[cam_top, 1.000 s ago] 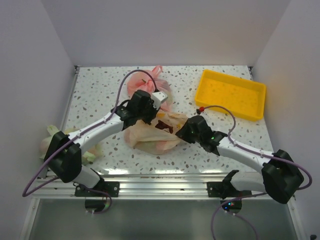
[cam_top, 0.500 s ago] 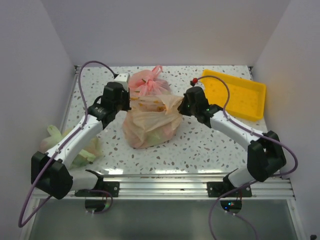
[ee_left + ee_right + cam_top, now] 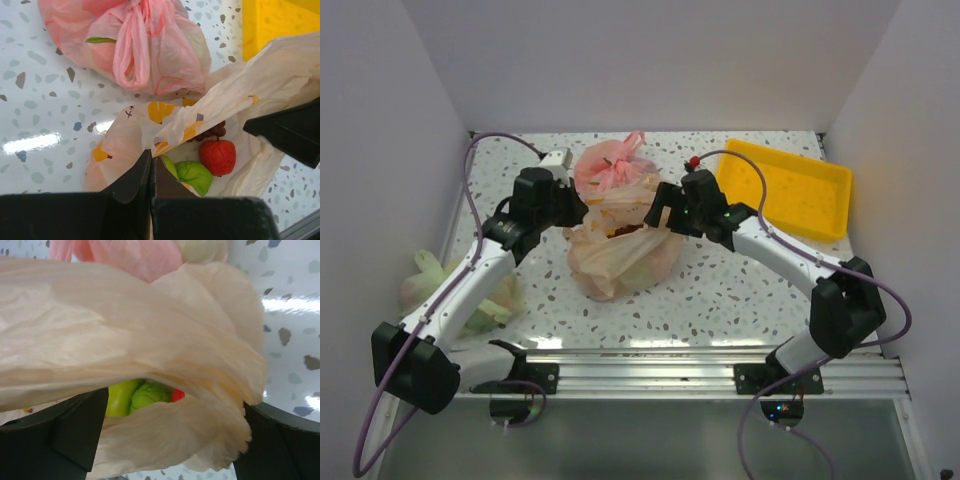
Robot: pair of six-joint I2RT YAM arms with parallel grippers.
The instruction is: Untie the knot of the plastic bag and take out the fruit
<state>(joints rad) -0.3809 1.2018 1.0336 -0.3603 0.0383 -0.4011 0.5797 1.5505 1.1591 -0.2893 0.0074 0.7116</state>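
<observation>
The bag (image 3: 620,255) sits mid counter (image 3: 700,300), touching the pink bag (image 3: 610,170) on its far side. Thin, limp, slippery film, with light fruit (image 3: 217,156) inside. Left tool (image 3: 151,167) pinches its rim; right tool (image 3: 172,412) gapes wide around loose film. Best hold, I judge: the bunched rim.

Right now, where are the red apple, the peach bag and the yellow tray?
red apple (image 3: 217,156): left wrist view, centre of its visible face.
peach bag (image 3: 615,265): top view, near wall below the opening.
yellow tray (image 3: 782,190): top view, bare floor.
</observation>
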